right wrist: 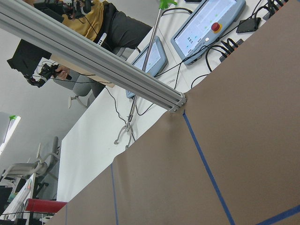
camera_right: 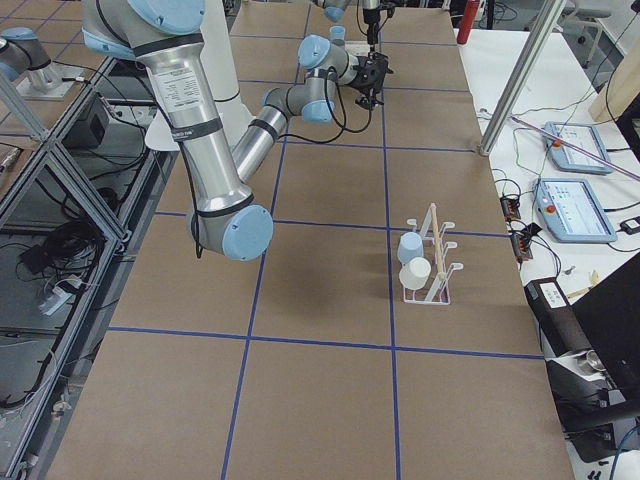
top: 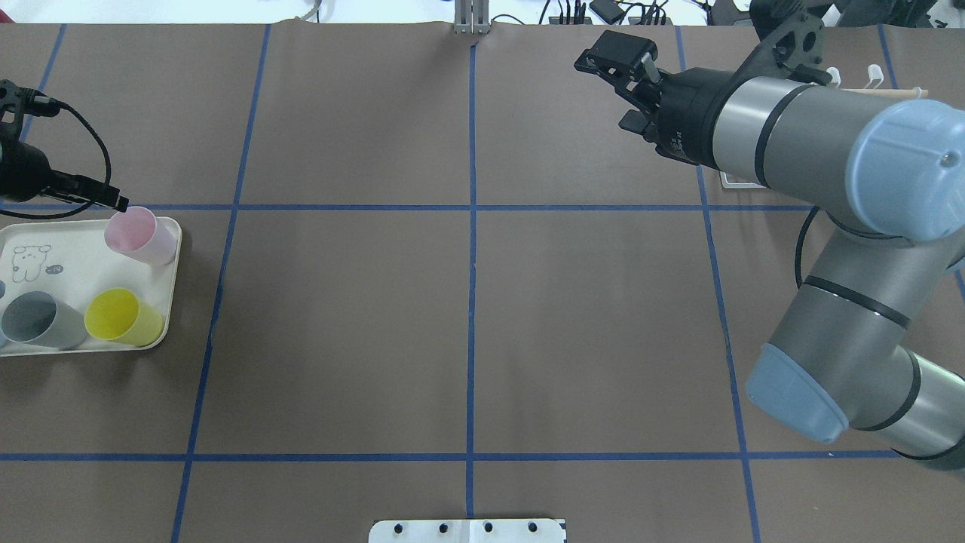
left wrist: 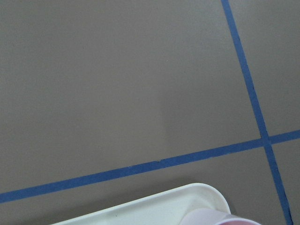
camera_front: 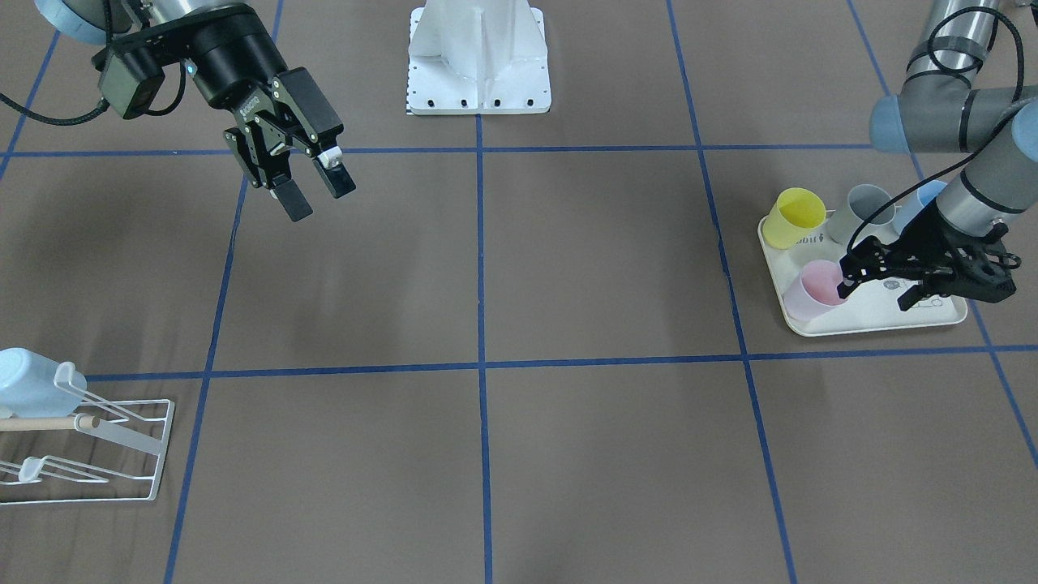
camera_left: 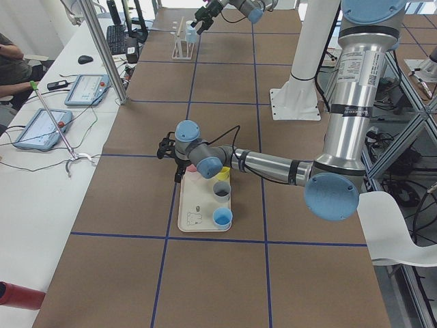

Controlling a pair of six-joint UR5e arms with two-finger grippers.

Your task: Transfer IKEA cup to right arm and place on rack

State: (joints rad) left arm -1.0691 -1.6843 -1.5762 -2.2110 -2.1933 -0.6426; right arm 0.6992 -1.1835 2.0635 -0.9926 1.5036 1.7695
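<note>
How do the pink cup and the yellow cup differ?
The pink cup is pale, the yellow cup vivid. The pink cup stands at the tray's corner far from the robot, the yellow cup at a near one. The left gripper is at the pink cup's rim, not at the yellow cup. Both stand mouth up.

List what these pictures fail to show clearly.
1. Rack: front-facing view, cut off by the left edge; overhead view, mostly behind the right arm.
2. Blue cup on the tray: front-facing view, largely behind the left arm.
3. Pink cup: left wrist view, cropped by the bottom edge.
4. Left gripper: overhead view, cut by the left edge.
</note>
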